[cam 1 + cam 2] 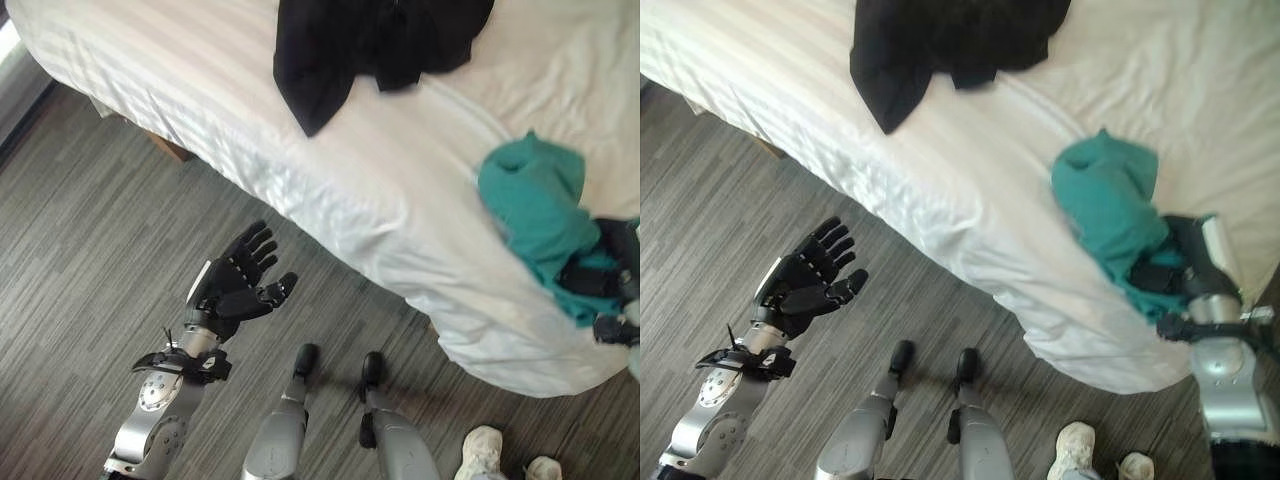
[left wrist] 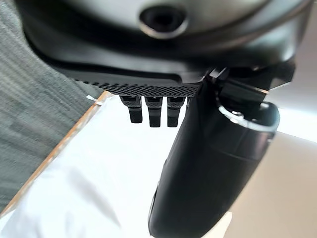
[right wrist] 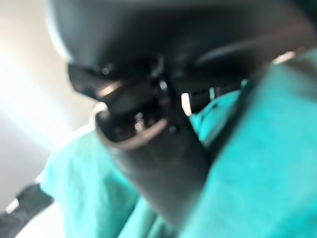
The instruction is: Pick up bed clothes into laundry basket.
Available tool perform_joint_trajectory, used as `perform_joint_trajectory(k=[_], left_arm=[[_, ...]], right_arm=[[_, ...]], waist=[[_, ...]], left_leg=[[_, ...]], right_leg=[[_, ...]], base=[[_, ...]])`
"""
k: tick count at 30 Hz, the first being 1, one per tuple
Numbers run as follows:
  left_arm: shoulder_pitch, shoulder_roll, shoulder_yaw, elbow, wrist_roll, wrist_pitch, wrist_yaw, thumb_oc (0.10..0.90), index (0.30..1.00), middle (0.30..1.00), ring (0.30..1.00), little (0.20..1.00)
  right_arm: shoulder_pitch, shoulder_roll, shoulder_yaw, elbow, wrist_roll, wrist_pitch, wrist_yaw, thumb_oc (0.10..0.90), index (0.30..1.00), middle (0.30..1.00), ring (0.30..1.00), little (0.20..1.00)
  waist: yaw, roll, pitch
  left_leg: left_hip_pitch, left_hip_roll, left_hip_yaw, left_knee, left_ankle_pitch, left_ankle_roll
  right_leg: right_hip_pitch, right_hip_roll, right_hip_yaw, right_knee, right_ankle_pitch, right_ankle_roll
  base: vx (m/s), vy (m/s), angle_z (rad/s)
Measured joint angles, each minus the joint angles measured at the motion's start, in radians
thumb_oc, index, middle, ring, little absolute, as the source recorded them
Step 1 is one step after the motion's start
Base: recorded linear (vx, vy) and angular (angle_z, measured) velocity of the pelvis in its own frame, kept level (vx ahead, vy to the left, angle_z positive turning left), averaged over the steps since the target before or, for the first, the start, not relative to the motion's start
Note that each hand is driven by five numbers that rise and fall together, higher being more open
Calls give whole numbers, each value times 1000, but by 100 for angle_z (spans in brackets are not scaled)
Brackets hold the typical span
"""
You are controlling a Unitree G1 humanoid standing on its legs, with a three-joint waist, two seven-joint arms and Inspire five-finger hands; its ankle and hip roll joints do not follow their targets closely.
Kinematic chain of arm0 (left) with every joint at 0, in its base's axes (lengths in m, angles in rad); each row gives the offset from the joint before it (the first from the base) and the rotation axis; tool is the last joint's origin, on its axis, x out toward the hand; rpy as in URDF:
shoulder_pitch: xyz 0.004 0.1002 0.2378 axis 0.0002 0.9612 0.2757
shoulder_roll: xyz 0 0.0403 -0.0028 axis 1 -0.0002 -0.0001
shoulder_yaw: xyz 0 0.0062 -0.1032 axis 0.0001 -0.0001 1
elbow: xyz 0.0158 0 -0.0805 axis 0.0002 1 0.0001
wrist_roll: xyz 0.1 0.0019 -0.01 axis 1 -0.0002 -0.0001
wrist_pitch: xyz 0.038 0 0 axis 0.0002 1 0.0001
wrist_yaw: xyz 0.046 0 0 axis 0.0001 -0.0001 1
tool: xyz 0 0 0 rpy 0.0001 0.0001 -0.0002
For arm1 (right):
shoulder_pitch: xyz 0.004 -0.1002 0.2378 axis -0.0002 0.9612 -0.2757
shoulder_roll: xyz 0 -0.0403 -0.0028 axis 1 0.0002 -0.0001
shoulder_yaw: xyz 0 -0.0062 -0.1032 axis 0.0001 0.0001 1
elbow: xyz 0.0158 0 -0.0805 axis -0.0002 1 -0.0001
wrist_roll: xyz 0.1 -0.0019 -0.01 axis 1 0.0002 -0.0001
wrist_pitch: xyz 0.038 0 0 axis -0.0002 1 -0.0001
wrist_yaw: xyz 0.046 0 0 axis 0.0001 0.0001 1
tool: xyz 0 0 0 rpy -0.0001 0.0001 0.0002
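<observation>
Down at the near edge of the head views, a person's white sneakers (image 1: 483, 450) stand on the grey wood-grain floor (image 1: 80, 250), just beside the bed's near corner.

Left hand (image 1: 235, 285) — held over the floor, well apart from the bed, palm facing inward, fingers straight and spread, thumb out. Nothing in it. Its wrist view agrees: straight fingers (image 2: 154, 110), white sheet beyond them.

Right hand (image 1: 1175, 262) — at the bed's near edge, close to the near corner, pushed into the crumpled teal cloth garment (image 1: 1110, 205). Teal fabric lies against the dark hand in the right wrist view (image 3: 257, 173), but my fingers are buried in the folds; I cannot tell whether they are curled on the cloth or straight.

Teal garment lies bunched on the white striped bed sheet (image 1: 200, 90), part of it draped over the mattress edge beside my right wrist.

Second item — a black cloth garment (image 1: 370, 45), spread loosely on the near side of the bed, one pointed corner reaching toward the near edge. Well apart from the teal one and from both hands.
</observation>
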Motion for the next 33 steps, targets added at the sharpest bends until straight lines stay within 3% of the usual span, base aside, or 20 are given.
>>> perform_joint_trajectory(k=[4, 6, 9, 10, 14, 18, 19, 20, 21, 22, 23, 27, 30, 31, 33], left_arm=[[-26, 27, 17, 78, 105, -1, 0, 800, 900, 900, 900, 900], [-85, 30, 14, 159, 161, 3, 14, 800, 900, 900, 900, 900], [-212, 51, 5, 256, 277, 66, 71, 800, 900, 900, 900, 900], [-275, 58, -8, 274, 300, 73, 89, 800, 900, 900, 900, 900], [-526, 96, -65, 356, 364, 83, 147, 800, 900, 900, 900, 900], [-632, 113, -70, 357, 365, 62, 179, 800, 900, 900, 900, 900], [-642, 123, -79, 358, 364, 56, 180, 800, 900, 900, 900, 900], [-669, 142, -101, 375, 362, 56, 183, 800, 900, 900, 900, 900], [-701, 162, -130, 404, 361, 50, 185, 800, 900, 900, 900, 900], [-729, 208, -162, 431, 361, 46, 188, 800, 900, 900, 900, 900], [-752, 246, -173, 454, 361, 40, 190, 800, 900, 900, 900, 900], [-861, 269, -227, 526, 359, 36, 200, 800, 900, 900, 900, 900], [-919, 298, -233, 564, 358, 22, 205, 800, 900, 900, 900, 900], [-948, 313, -249, 599, 359, 23, 205, 800, 900, 900, 900, 900], [-1000, 313, -265, 668, 353, 22, 206, 800, 900, 900, 900, 900]], right_arm=[[31, 83, 57, 40, 1, 31, 37, 400, 300, 300, 300, 300], [32, 94, 91, 42, 5, 43, 51, 400, 300, 300, 300, 300], [30, 107, 121, 38, 16, 62, 82, 400, 300, 300, 300, 300], [37, 108, 123, 28, 20, 74, 88, 400, 300, 300, 300, 300], [43, 98, 136, -21, 23, 105, 110, 400, 300, 300, 300, 300], [34, 106, 177, -42, 27, 114, 110, 400, 300, 300, 300, 300], [31, 112, 186, -42, 27, 117, 110, 400, 300, 300, 300, 300], [24, 123, 206, -41, 27, 129, 110, 400, 300, 300, 300, 300], [28, 132, 230, -42, 28, 130, 111, 400, 300, 300, 300, 300], [23, 149, 256, -42, 28, 129, 111, 400, 300, 300, 300, 300], [1, 161, 279, -42, 34, 130, 110, 400, 300, 300, 300, 300], [-23, 174, 343, -49, 46, 131, 111, 400, 300, 300, 300, 300], [-53, 179, 363, -50, 47, 130, 115, 400, 300, 300, 300, 300], [-48, 178, 359, -55, 47, 128, 121, 400, 300, 300, 300, 300], [-34, 178, 352, -47, 50, 129, 121, 400, 300, 300, 300, 300]], waist=[[-12, -34, -59], [-16, -38, -63], [-35, -36, -66], [-59, -37, -66], [-76, -26, -88], [-96, -28, -101], [-90, -17, -104], [-86, -11, -105], [-87, -30, -119], [-84, -71, -141], [-87, -87, -149], [-114, -80, -149], [-107, -83, -150], [-121, -86, -150], [-138, -89, -152]], left_leg=[[26, 2, -2, 22, -20, -10], [22, 0, 4, 68, -35, -16], [20, 3, -3, 117, -52, -35], [0, 4, 4, 160, -70, -54], [-37, 0, 79, 181, -103, -8], [-14, -2, 206, 195, -99, 54], [-3, 22, 243, 183, -100, 71], [9, 39, 268, 195, -117, 72], [23, 29, 285, 205, -131, 71], [28, 10, 313, 216, -135, 77], [29, 4, 324, 224, -139, 66], [74, 23, 320, 193, -138, 56], [97, 38, 378, 119, -109, 49], [95, 34, 381, 113, -103, 50], [95, 31, 373, 96, -94, 49]], right_leg=[[39, 5, 2, 1, -6, -4], [55, 10, 18, 4, -6, -7], [76, 21, 23, 12, -13, -20], [78, 24, 46, 16, -19, -32], [11, 23, 132, 53, -23, -35], [7, 11, 236, 30, -13, 11], [-5, 21, 233, 106, -40, 14], [-37, 29, 223, 289, -111, 11], [-28, 5, 225, 388, -189, 23], [3, -35, 263, 373, -246, 51], [17, -37, 280, 349, -256, 36], [44, -15, 280, 311, -210, 52], [40, -25, 201, 226, -147, 62], [58, -34, 168, 171, -125, 34], [83, -32, 163, 114, -98, 29]], base=[[-17, -130, 5], [9, -85, -7], [92, 40, 9], [229, 106, 17], [210, 124, -36], [318, 286, -86], [353, 357, -89], [307, 319, -81], [263, 260, -73], [197, 180, -63], [163, 158, -54], [84, 107, -26], [115, 45, -53], [65, 11, -25], [83, -4, 3]])
